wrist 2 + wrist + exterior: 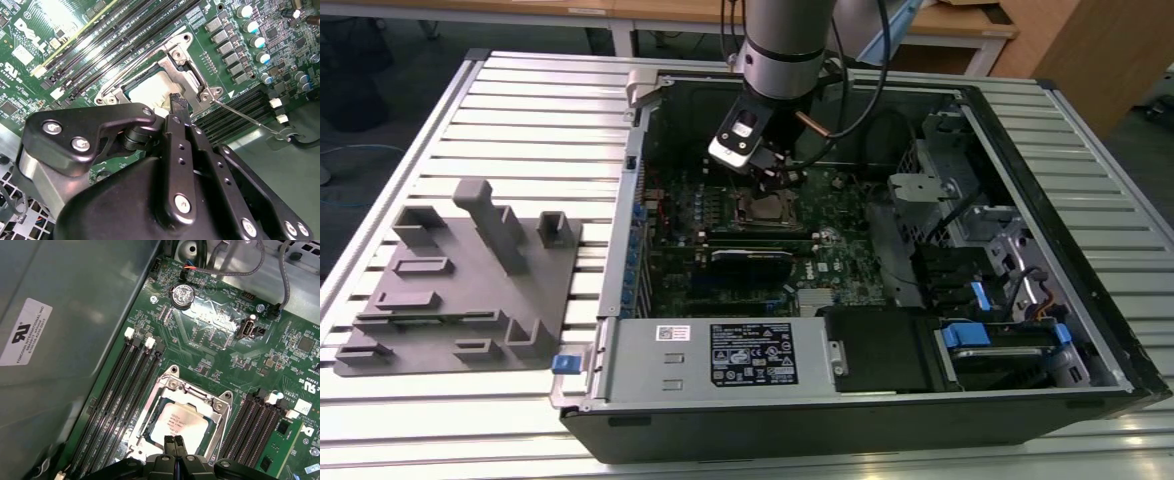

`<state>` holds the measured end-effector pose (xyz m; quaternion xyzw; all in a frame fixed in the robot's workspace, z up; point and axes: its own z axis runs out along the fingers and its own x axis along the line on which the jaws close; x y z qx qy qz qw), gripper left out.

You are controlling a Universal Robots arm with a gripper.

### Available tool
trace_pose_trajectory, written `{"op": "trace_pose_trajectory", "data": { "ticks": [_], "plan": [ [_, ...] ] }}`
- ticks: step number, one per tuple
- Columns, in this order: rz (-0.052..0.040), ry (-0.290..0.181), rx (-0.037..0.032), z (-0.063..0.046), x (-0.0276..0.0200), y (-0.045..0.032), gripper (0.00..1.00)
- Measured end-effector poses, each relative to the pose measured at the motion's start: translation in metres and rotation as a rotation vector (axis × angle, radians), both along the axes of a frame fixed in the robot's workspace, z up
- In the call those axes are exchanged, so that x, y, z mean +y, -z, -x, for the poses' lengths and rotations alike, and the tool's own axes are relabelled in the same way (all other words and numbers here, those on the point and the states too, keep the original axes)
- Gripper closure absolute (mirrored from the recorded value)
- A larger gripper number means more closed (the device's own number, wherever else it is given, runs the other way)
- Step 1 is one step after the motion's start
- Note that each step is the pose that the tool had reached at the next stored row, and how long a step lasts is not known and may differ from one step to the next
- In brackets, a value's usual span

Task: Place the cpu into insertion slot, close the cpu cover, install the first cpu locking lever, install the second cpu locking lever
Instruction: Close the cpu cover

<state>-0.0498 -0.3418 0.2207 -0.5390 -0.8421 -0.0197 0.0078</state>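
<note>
The cpu (179, 424) lies flat in the insertion slot (766, 208) on the green board, its pale metal top showing. The silvery cpu cover (196, 396) lies down around it, framing the chip (149, 89). My gripper (174, 441) hangs just over the near edge of the socket, its two black fingertips pressed together with nothing between them. In the second wrist view the gripper (177, 101) tip sits at the cover's edge. One thin wire lever (246, 117) juts out sideways from the socket's corner. Another lever (141, 57) runs along the cover's far side.
Long black memory slots (119, 390) flank the socket on both sides. The case wall (60, 340) rises close by. In the exterior view a grey fixture block (454, 280) sits on the exterior view's left, a power supply (720, 355) at the front, and a drive cage (987, 250) on the right.
</note>
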Motion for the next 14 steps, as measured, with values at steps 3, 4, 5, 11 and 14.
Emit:
{"op": "trace_pose_trajectory", "data": {
  "ticks": [3,4,5,11,14],
  "plan": [
    [0.0,-0.001,0.0,0.0,0.0,0.0,0.89],
    [0.0,-0.001,0.0,0.0,0.0,0.0,0.89],
    [0.0,-0.001,0.0,0.0,0.0,0.0,0.89],
    [0.0,-0.001,0.0,0.0,0.0,0.0,0.89],
    [0.0,-0.006,0.0,0.0,0.0,0.0,0.89]
  ]
}}
